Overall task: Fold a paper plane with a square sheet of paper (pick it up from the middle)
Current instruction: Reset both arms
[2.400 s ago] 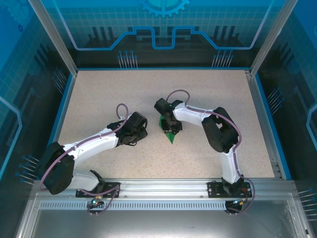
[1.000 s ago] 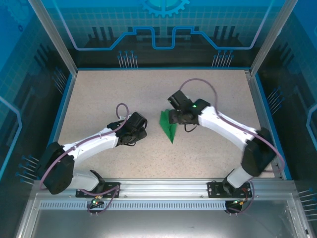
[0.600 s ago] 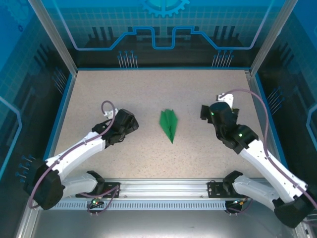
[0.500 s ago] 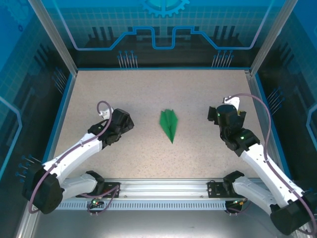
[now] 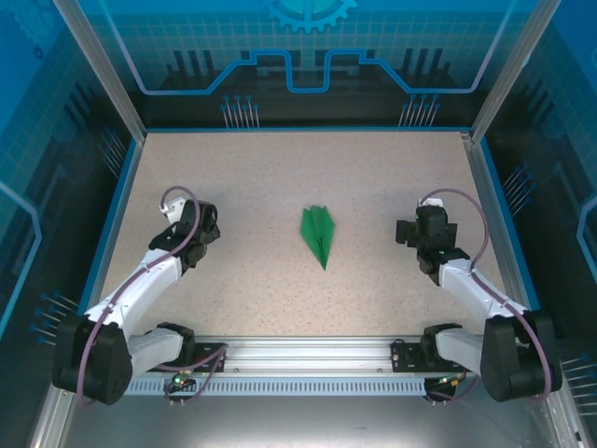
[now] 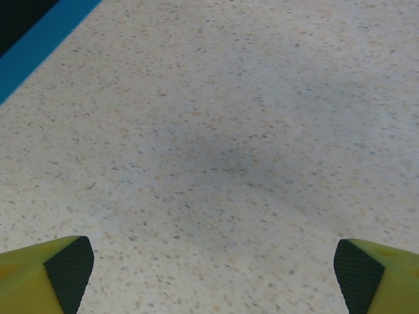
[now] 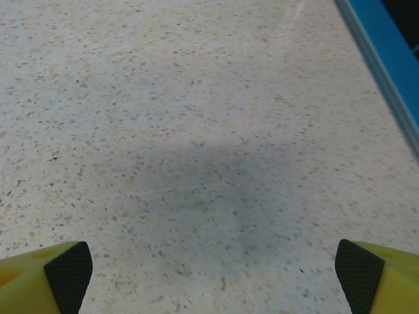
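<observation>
The paper plane (image 5: 318, 235) lies flat around the middle of the table (image 5: 280, 168). It is a narrow green dart with a crease down its length, its sharp point towards the near edge and its broader tail towards the far side. Nothing touches it.

The left gripper (image 5: 191, 227) hangs over bare tabletop well to the left of the plane, and the right gripper (image 5: 422, 230) sits well to the right, so the plane lies between them with clear space on both sides. From above the fingers are hard to make out under the wrists. The wrist cameras are clearer. On the left gripper (image 6: 213, 281) the black pads (image 6: 69, 271) stand at the two bottom corners, spread wide, with only speckled surface between. The right gripper (image 7: 213, 275) looks the same, its pads (image 7: 69, 271) far apart and released, grasping nothing. A blue rim (image 7: 380, 59) runs along the table's edge.
</observation>
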`<control>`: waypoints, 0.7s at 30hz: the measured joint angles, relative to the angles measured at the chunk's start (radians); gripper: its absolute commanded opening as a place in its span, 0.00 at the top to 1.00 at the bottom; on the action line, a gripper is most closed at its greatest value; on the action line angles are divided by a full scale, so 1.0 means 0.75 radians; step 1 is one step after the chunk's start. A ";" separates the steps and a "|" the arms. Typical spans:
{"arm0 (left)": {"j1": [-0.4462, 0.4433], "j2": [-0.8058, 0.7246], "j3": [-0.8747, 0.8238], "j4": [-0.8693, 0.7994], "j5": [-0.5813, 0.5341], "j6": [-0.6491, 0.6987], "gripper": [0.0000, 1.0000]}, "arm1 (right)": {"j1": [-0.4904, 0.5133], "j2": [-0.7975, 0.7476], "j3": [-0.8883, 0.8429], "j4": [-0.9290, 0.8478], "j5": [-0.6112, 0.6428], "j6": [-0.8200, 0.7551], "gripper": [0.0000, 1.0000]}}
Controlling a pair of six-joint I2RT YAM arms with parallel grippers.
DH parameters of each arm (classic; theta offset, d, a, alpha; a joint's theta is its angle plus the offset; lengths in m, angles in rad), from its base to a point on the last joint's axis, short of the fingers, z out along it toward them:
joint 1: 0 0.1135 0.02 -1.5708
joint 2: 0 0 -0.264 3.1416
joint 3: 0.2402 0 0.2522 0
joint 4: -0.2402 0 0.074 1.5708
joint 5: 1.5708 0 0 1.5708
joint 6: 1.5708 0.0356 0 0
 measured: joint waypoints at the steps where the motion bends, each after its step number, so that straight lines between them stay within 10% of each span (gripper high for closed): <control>1: 0.018 0.000 -0.015 0.023 0.000 0.029 0.01 | -0.003 0.024 -0.001 0.033 -0.018 -0.005 0.01; 21: 0.099 0.165 -0.401 1.071 0.159 0.450 0.02 | -0.003 0.449 -0.184 0.970 -0.307 -0.217 0.01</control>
